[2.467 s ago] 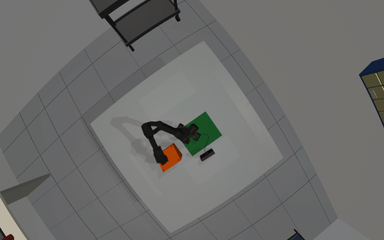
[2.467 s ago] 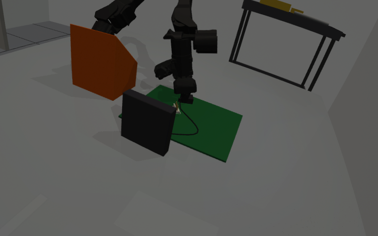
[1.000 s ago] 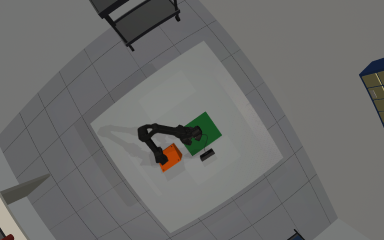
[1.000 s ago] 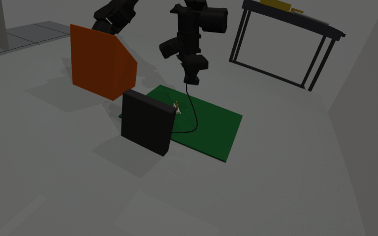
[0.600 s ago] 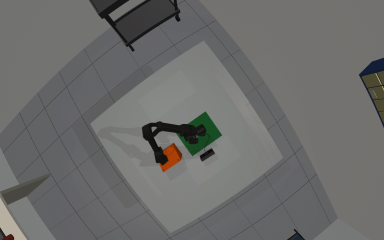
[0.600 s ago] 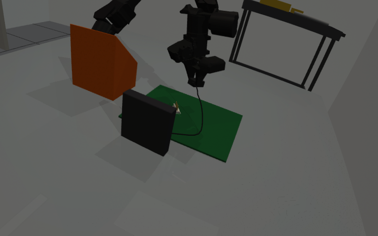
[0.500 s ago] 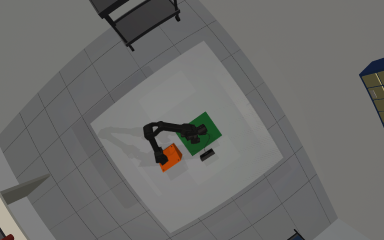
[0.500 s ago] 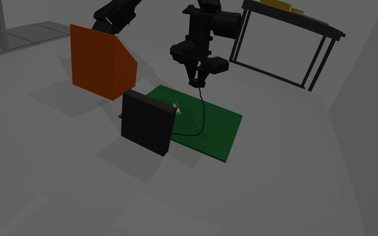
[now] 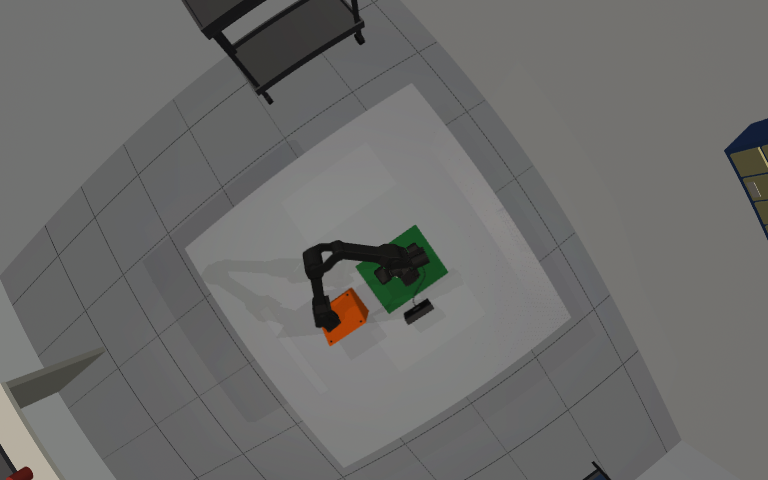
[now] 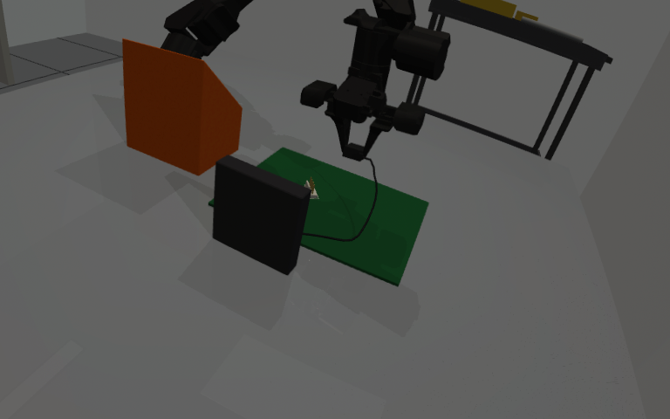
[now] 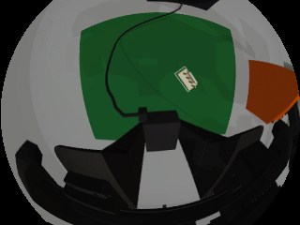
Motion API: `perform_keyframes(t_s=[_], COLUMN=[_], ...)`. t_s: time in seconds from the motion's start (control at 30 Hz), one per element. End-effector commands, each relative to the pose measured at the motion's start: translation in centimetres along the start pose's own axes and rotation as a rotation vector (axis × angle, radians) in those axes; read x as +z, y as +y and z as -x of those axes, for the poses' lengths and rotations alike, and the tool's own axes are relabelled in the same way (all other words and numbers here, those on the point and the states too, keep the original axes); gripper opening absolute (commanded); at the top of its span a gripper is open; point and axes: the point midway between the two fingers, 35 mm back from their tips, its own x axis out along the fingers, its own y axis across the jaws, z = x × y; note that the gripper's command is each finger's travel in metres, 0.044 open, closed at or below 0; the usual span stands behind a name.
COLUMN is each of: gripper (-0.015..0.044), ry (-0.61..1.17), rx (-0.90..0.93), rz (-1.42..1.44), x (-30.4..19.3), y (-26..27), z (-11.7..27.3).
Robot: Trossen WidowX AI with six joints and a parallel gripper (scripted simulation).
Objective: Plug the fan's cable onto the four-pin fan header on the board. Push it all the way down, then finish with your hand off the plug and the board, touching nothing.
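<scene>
Arm [image 9: 345, 249] outstretched, wrist down; gripper [image 10: 356, 151] clamped on plug [image 11: 161, 133].

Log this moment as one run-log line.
gripper: shut on plug | plug: held above board, unseated | header: unoccupied | cable: slack
</scene>
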Motion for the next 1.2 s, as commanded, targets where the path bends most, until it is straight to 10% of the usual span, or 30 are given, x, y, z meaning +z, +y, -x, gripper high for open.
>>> perform_keyframes(t_s=[0.0,1.17], gripper=[0.0,0.0], ry=[-0.011,-0.23], rx=[-0.019,-0.18], rz=[0.156,0.42], x=[0.5,2.0], y=[0.9,0.7], z=[0.1,-2.3])
